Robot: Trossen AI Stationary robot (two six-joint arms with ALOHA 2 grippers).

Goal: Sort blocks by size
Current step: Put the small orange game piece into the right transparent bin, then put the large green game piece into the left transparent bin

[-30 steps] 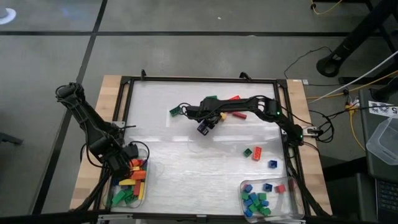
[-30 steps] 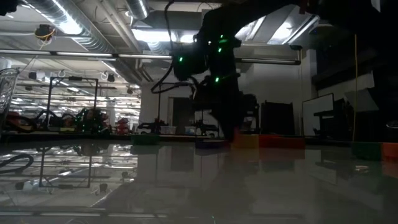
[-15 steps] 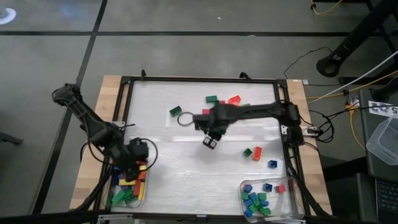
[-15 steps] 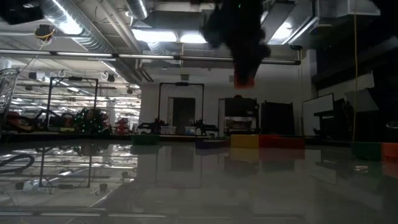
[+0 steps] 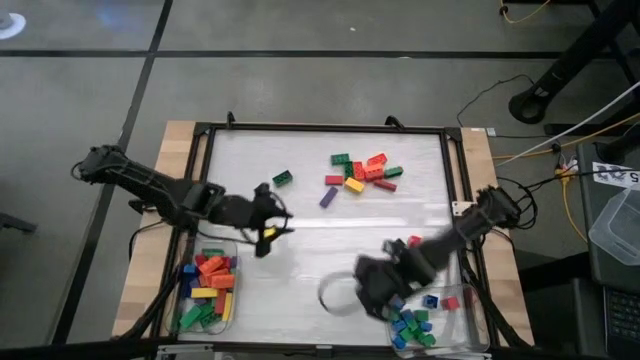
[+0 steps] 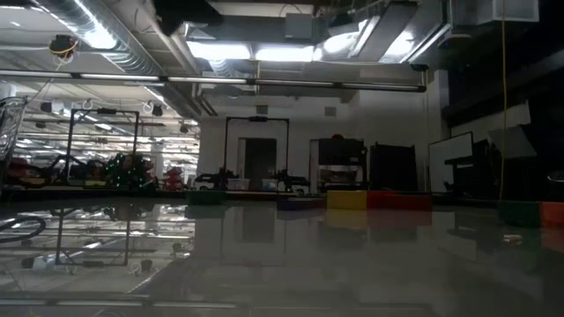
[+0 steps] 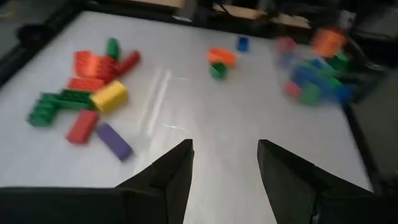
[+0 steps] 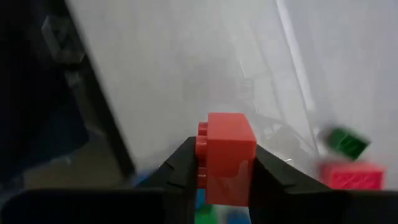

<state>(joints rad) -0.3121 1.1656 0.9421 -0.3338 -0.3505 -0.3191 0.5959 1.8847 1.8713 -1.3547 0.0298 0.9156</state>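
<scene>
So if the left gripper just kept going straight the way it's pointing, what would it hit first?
Probably nothing soon: the open left gripper faces bare white tabletop. Farther on, the orange brick beside a green one sits roughly in line, though depth is unclear.

Bench: wooden top point(image 5: 178, 150), with a white work mat point(image 5: 300, 260) inside a black frame point(image 5: 320, 128).
Far side of mat: a loose cluster of blocks point(image 5: 358, 172), red, green, orange, yellow; a purple block point(image 5: 328, 197) just beside it; a lone green block point(image 5: 282, 179) a little apart.
Near left corner: clear tray point(image 5: 235, 300) lying on the mat, holding long red, orange, yellow and green blocks point(image 5: 207, 292).
Near right corner: second clear tray point(image 5: 470, 335) with small blue, green and red blocks point(image 5: 415, 320).
</scene>
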